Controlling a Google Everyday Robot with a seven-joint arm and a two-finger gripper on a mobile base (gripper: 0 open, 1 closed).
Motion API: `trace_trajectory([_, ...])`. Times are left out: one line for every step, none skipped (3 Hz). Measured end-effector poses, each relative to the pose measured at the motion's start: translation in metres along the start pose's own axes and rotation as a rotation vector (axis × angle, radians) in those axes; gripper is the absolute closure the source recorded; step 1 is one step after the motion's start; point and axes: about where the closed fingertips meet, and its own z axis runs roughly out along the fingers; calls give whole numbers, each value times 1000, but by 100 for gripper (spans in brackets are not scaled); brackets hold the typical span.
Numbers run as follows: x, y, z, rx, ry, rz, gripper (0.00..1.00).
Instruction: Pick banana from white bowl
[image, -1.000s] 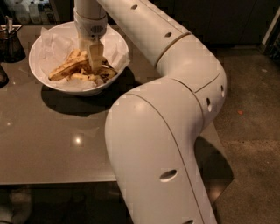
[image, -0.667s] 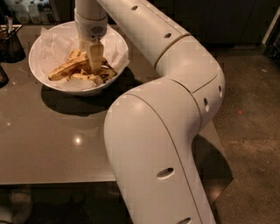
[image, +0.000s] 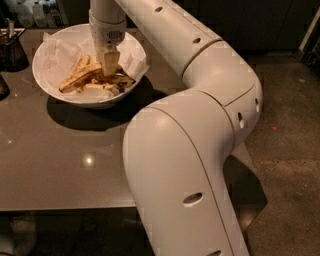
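The white bowl (image: 42, 80) stands at the far left of the grey table, lined with crinkled white paper. Several brown-speckled bananas lie in it. The longest banana (image: 76, 81) lies slanted from the bowl's lower left up toward the middle. My gripper (image: 110, 66) points straight down into the bowl, its tip among the bananas at the upper right end of the long banana. The wrist hides what lies right under it.
A dark container (image: 12, 49) with utensils stands at the table's left edge, left of the bowl. My bulky white arm (image: 190, 150) arches over the table's right half (image: 75, 165). The table's front edge runs low in view. Brown floor (image: 285, 150) lies to the right.
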Motion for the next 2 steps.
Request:
trace_trajectory([4, 1, 0, 11, -4, 18, 100])
trace_trajectory([-2, 0, -5, 29, -2, 7, 100])
